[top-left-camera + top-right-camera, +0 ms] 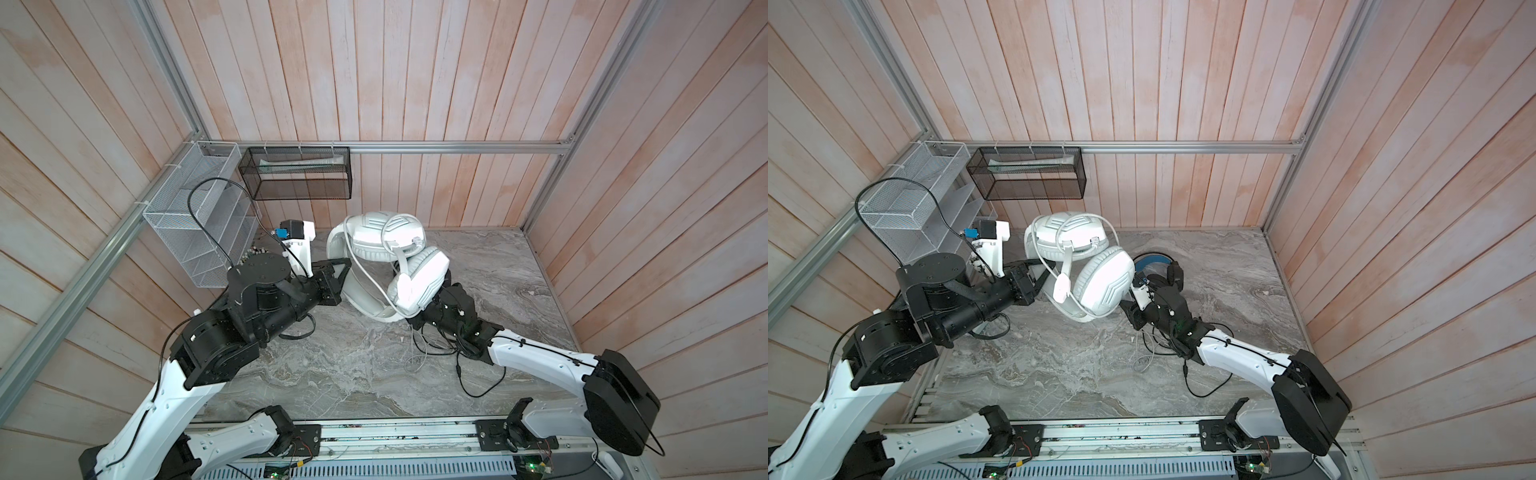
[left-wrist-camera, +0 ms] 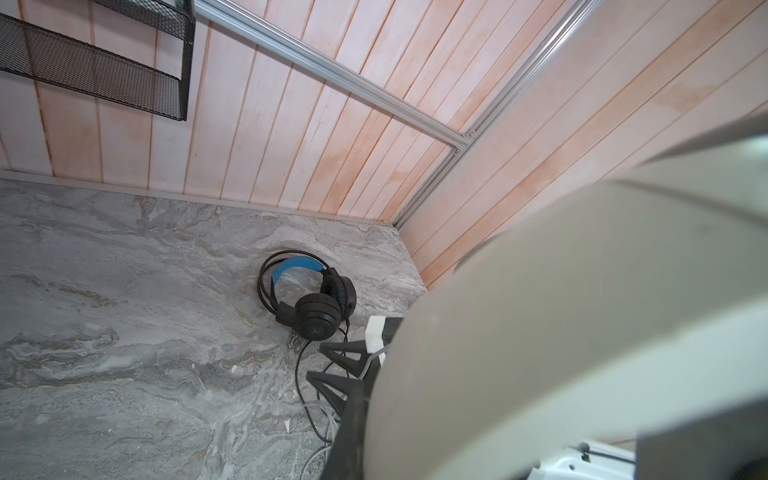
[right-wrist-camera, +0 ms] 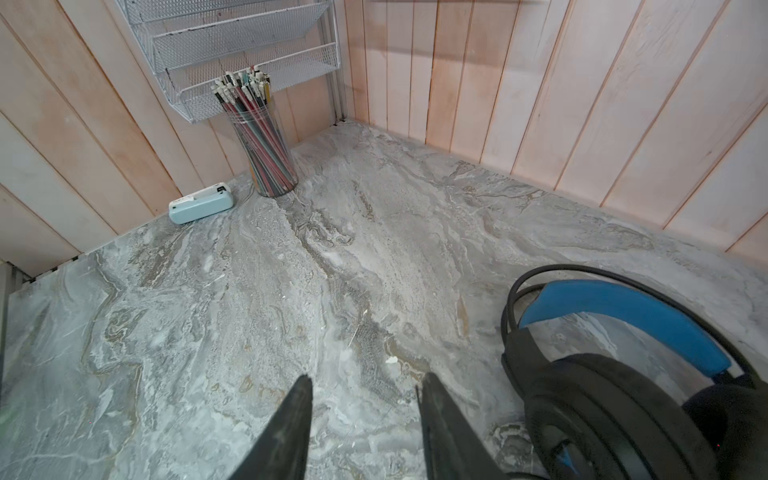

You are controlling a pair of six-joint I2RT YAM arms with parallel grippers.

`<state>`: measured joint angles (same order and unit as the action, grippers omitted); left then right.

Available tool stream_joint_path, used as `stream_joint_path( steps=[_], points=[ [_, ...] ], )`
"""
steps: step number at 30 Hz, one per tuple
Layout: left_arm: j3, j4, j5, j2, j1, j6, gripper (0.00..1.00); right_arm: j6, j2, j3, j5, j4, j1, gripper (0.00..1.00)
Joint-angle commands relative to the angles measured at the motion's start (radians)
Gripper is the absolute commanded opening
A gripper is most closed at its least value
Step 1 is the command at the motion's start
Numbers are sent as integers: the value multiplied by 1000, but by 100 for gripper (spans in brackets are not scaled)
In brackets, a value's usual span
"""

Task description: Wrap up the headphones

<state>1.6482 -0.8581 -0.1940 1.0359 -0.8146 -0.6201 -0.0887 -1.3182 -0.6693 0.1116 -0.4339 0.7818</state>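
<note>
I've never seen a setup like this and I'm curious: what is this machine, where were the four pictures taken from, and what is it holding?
It is two robot arms at a grey marbled tabletop. Two pictures look down from overhead; the other two come from a camera on each arm's wrist. The left hand is shut on the headband of the white over-ear headphones. The right hand is open and empty, beside the black headphones with a blue-lined band, which lie on the table. Their loose cables trail nearby.
</note>
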Motion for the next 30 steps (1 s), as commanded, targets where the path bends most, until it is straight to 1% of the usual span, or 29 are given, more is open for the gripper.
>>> stream_joint_path(
  steps=[1,6,10,14,18,23,28,30],
  points=[
    [130,-35,-97,21,-1,10,0,-60,19,61,52,-105,-3,47],
    [280,-149,-165,90,0,28,0,-106,-5,162,77,-210,-3,48],
    [333,-204,-180,122,5,35,0,-136,-28,224,124,-299,-3,50],
    [368,-219,-202,127,9,46,0,-167,-76,242,114,-316,-2,49],
    [385,-221,-236,117,11,56,0,-198,-88,269,107,-336,-2,49],
    [469,-246,-263,135,12,80,0,-215,-58,275,152,-303,7,49],
    [570,-282,-297,165,12,108,0,-229,74,257,148,-212,61,51],
    [616,-290,-300,176,12,120,0,-241,99,232,155,-164,79,51]
  ],
)
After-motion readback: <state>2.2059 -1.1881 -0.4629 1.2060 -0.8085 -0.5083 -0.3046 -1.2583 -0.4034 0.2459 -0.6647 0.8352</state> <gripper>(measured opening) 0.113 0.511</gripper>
